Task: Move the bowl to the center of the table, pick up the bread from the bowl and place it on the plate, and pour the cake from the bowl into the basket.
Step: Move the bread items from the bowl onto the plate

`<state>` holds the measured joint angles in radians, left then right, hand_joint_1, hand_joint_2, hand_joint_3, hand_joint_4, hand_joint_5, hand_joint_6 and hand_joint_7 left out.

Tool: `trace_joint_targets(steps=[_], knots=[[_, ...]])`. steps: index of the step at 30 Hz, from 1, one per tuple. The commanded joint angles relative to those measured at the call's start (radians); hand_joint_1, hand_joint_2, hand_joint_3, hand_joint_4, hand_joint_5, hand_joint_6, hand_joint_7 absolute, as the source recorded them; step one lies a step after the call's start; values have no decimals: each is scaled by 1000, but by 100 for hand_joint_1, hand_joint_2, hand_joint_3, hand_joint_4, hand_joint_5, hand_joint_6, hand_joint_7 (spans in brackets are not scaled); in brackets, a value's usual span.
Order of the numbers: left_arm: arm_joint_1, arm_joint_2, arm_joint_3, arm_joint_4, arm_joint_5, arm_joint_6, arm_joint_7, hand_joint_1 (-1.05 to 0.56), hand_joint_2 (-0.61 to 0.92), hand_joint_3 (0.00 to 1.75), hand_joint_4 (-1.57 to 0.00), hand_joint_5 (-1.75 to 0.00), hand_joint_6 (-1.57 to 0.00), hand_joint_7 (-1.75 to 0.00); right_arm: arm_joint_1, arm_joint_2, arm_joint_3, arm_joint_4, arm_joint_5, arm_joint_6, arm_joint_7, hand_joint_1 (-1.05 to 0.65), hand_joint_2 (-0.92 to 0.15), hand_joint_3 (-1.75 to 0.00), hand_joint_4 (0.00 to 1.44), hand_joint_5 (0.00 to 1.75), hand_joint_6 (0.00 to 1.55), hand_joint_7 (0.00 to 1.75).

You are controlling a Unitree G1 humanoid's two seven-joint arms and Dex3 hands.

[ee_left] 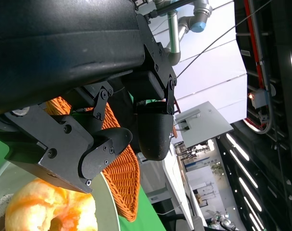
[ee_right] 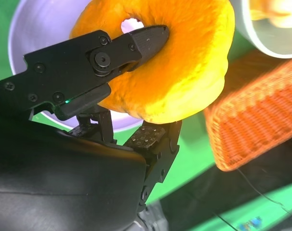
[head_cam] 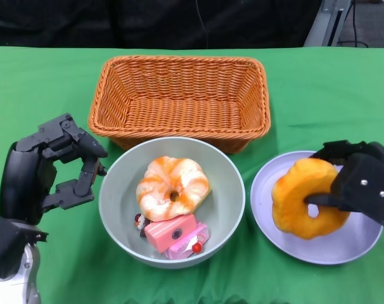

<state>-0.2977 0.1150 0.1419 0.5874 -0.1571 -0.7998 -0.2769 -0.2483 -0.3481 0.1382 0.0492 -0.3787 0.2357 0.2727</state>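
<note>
Right hand (head_cam: 360,190) gripping spongy ring bread (head_cam: 306,197) over plate (head_cam: 268,190) | left hand (head_cam: 62,168) nearly shut, empty

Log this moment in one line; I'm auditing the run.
right hand: holds orange bread over plate | left hand: nearly shut beside bowl | cake: in bowl

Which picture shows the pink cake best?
The head view. There the pink cake lies in plain sight in the grey bowl, below the striped bread ring. The right wrist view shows only the bowl's rim and part of the bread in it, and the left wrist view only the rim and bread; neither shows the cake.
</note>
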Motion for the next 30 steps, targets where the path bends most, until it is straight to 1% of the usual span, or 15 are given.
trace_joint_targets(steps=[1, 3, 8, 10, 13, 14, 16, 17, 18, 20, 21, 23, 25, 27, 30], knots=[[4, 20, 7, 2, -2, -12, -7, -1, 55, 114, -82, -155, -80, -134, -34, -7, 10, 56, -19, 9, -25, -25, -92, -12, 63, 141, 81, 61], [5, 20, 6, 2, 3, -16, -4, -1, 55, 114, -82, -155, -80, -134, -48, -1, 19, 100, -28, 3, -44, -25, -92, -11, 63, 139, 82, 60], [9, 17, 5, -6, 5, -12, 1, 0, 55, 115, -82, -156, -80, -134, -78, 3, 50, 207, -62, -33, -105, -26, -92, -11, 64, 127, 87, 52], [8, 17, 7, -4, 12, -17, 9, 0, 55, 115, -83, -156, -81, -134, -83, 7, 56, 225, -66, -40, -121, -25, -92, -12, 65, 119, 88, 49], [6, 18, 7, 2, 18, -23, 10, 0, 55, 116, -83, -156, -80, -135, -83, 10, 62, 247, -77, -68, -154, -25, -92, -12, 67, 118, 88, 48], [5, 18, 7, 4, 20, -25, 10, 0, 55, 116, -83, -157, -80, -135, -83, 9, 68, 252, -86, -76, -166, -25, -92, -11, 67, 112, 88, 44], [2, 19, 8, 11, 19, -31, 6, 0, 55, 116, -84, -157, -80, -135, -82, 8, 77, 255, -98, -83, -180, -26, -92, -11, 69, 93, 90, 34], [1, 19, 9, 14, 16, -34, 3, 0, 55, 116, -84, -157, -80, -135, -81, 7, 80, 255, -99, -84, -182, -27, -92, -11, 71, 82, 90, 24], [1, 18, 9, 13, 13, -33, 2, 0, 55, 116, -84, -157, -80, -135, -80, 3, 86, 251, -104, -82, -177, -27, -92, -11, 72, 79, 91, 21], [3, 16, 9, 8, 13, -23, 6, 0, 55, 116, -83, -157, -80, -135, -76, -16, 106, 238, -128, -92, -163, -31, -92, -13, 77, 39, 83, 6], [3, 15, 9, 6, 14, -20, 8, 0, 55, 116, -83, -156, -80, -134, -74, -24, 114, 233, -140, -99, -161, -33, -92, -12, 75, 24, 75, 2], [3, 15, 8, 8, 14, -21, 6, 0, 55, 116, -83, -156, -80, -135, -64, -38, 127, 215, -162, -113, -164, -34, -92, -12, 69, 13, 67, 1], [3, 14, 7, 9, 12, -20, 5, 1, 55, 117, -83, -156, -80, -135, -54, -45, 135, 193, -181, -110, -161, -36, -92, -12, 59, 4, 56, 0], [4, 14, 7, 10, 17, -21, 8, 1, 54, 117, -83, -155, -80, -135, -45, -47, 136, 172, -190, -104, -155, -37, -92, -11, 49, 1, 47, 0], [2, 15, 8, 18, 29, -36, 15, 0, 54, 117, -82, -155, -80, -135, -36, -47, 138, 148, -204, -95, -146, -38, -92, -11, 41, 0, 41, 0]])
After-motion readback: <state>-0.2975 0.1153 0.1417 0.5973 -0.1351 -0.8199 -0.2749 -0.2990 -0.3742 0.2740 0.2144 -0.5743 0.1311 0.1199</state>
